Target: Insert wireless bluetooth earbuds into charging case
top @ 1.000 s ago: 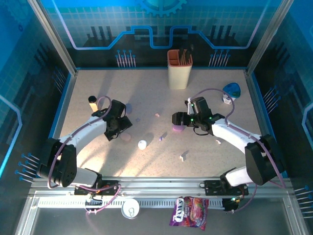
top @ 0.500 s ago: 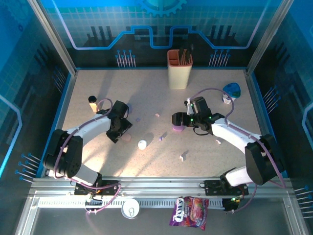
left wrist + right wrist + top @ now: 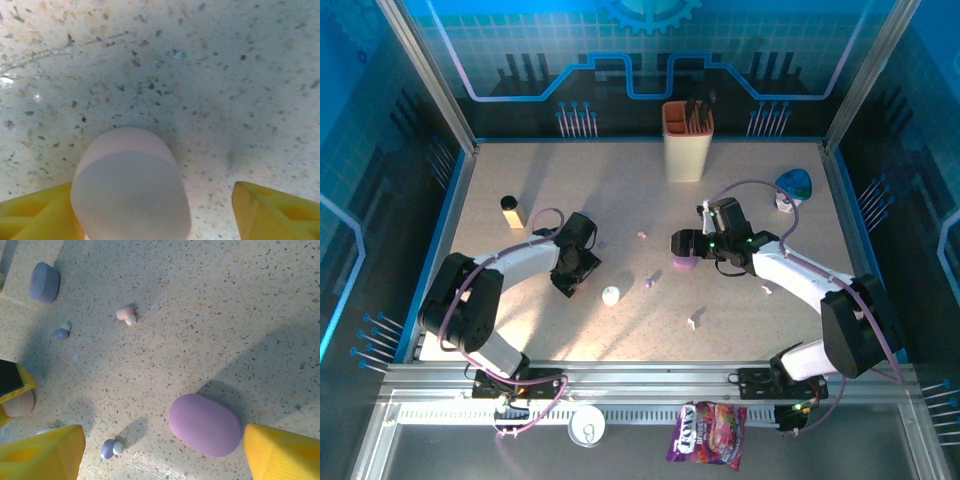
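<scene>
Fingers (image 3: 35,215) of my left claw (image 3: 155,205) flank one pale pink case (image 3: 131,185). It sits against one finger with a gap at the other, so these jaws stand open and grip nothing. My right claw (image 3: 161,450) gapes wide around one purple case (image 3: 205,425), which lies just beside one finger. Between the jaws, toward the opposite finger, rests a purple earbud (image 3: 111,448). Farther ahead lie a second purple earbud (image 3: 61,333) and one pink earbud (image 3: 126,314). Farthest out sits one lilac case (image 3: 44,282). That makes three earbuds, all loose on the table, and three cases.
</scene>
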`<action>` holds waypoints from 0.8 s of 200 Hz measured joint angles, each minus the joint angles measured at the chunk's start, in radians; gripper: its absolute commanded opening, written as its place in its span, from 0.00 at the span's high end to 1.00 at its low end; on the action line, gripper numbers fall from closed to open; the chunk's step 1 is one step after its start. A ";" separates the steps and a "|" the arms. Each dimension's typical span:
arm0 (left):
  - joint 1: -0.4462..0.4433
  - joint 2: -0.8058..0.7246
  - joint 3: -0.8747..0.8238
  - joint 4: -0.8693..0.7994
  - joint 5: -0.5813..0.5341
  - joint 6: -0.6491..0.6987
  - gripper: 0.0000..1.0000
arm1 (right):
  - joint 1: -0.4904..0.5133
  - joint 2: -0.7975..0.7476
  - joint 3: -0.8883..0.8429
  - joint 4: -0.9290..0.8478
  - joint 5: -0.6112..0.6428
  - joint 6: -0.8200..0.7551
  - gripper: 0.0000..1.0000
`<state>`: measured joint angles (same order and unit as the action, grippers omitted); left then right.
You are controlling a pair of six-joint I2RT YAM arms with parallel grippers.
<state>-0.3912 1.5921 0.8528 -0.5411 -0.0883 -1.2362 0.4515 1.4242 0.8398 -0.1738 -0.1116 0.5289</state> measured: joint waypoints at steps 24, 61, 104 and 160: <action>0.000 0.002 -0.003 -0.007 -0.002 -0.019 0.40 | 0.000 0.000 -0.001 -0.001 0.006 -0.003 0.18; 0.001 0.002 -0.005 -0.031 -0.011 -0.029 0.55 | 0.000 -0.001 -0.008 -0.003 0.016 -0.007 0.18; 0.000 -0.010 -0.007 -0.032 -0.008 -0.018 0.64 | 0.000 -0.011 -0.009 -0.002 0.023 -0.006 0.18; -0.031 -0.053 -0.006 0.104 -0.023 0.255 0.63 | 0.000 -0.067 -0.008 -0.010 0.005 -0.006 0.18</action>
<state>-0.4221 1.5387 0.8471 -0.4374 -0.1108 -0.9810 0.4515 1.3575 0.8318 -0.1833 -0.1070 0.5228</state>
